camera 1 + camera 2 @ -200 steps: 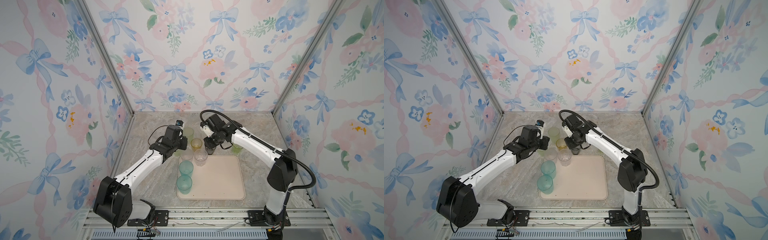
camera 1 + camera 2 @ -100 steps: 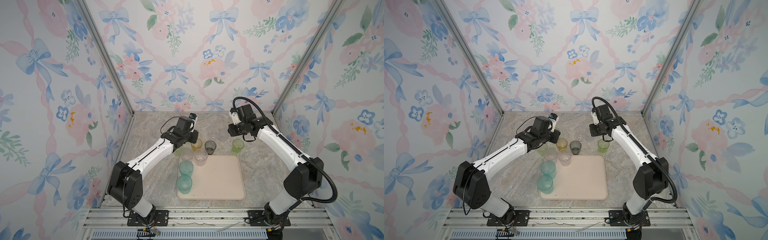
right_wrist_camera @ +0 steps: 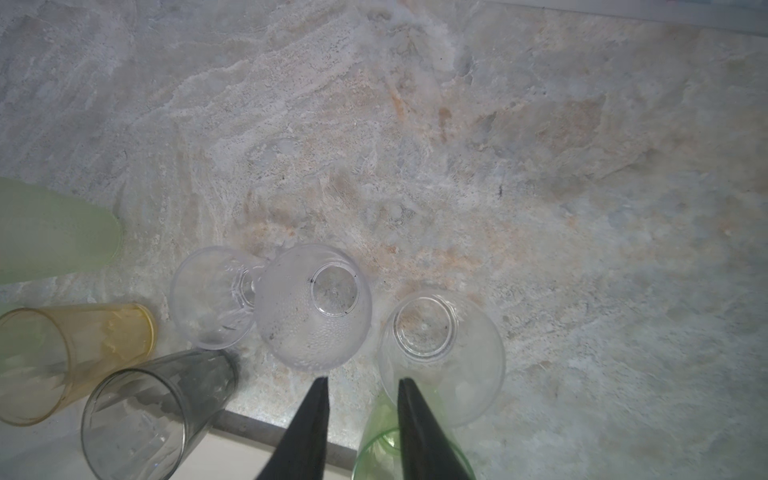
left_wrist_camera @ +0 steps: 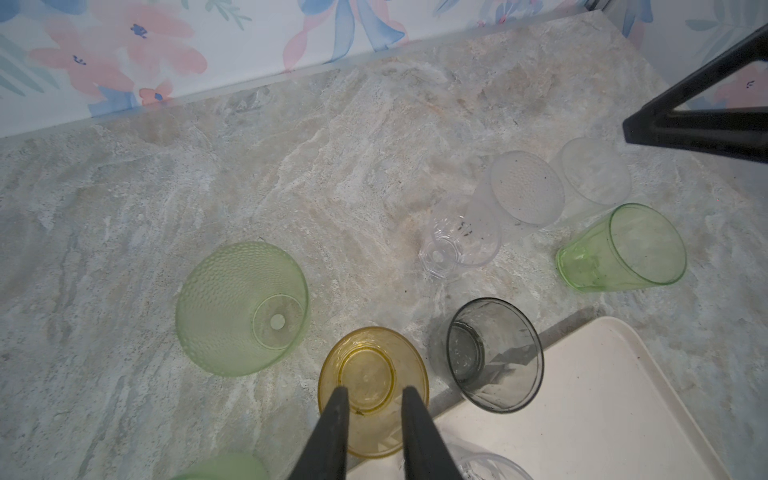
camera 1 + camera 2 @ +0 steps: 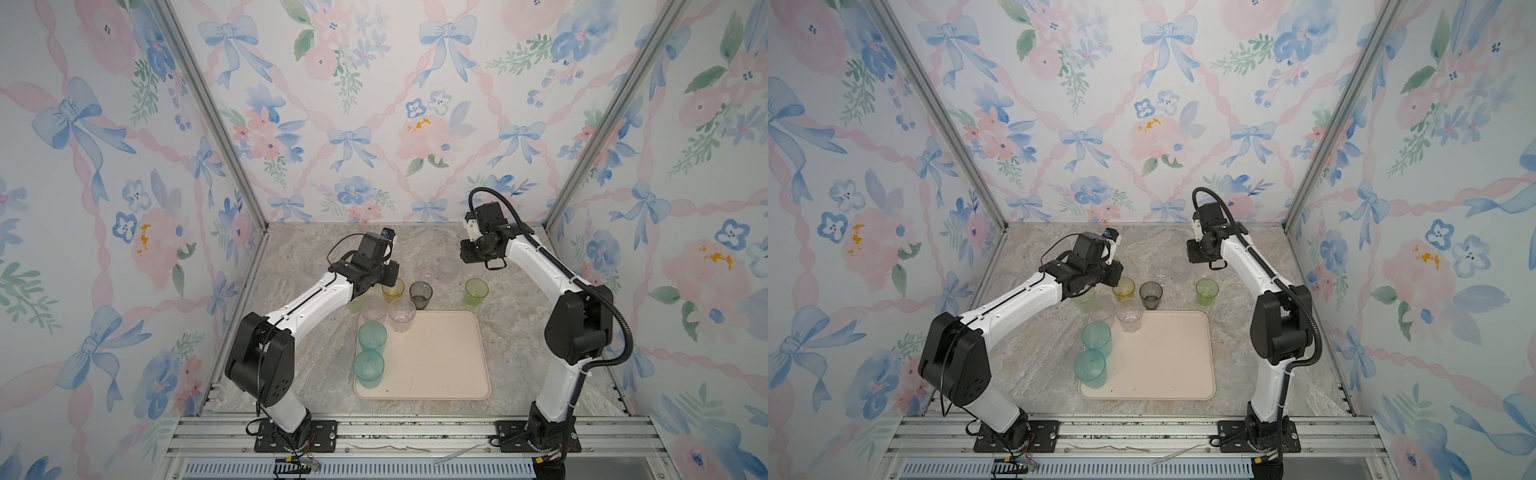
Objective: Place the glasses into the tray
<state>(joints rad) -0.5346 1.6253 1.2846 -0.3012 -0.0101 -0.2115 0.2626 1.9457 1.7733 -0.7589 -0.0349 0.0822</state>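
The cream tray lies at the front middle in both top views. Two teal glasses stand on its left edge, and two clear ones stand at its far left corner. Behind the tray stand an amber glass, a grey glass, a green glass and pale green ones. Three clear glasses stand further back. My left gripper hovers open over the amber glass. My right gripper hangs open, empty, above the clear glasses and the green glass.
The marble tabletop is boxed in by flowered walls on three sides, with metal posts in the back corners. An aluminium rail runs along the front and carries both arm bases.
My right gripper has left the grey glass standing behind the tray and drawn back to the right. My left gripper has shifted right, over the amber glass.
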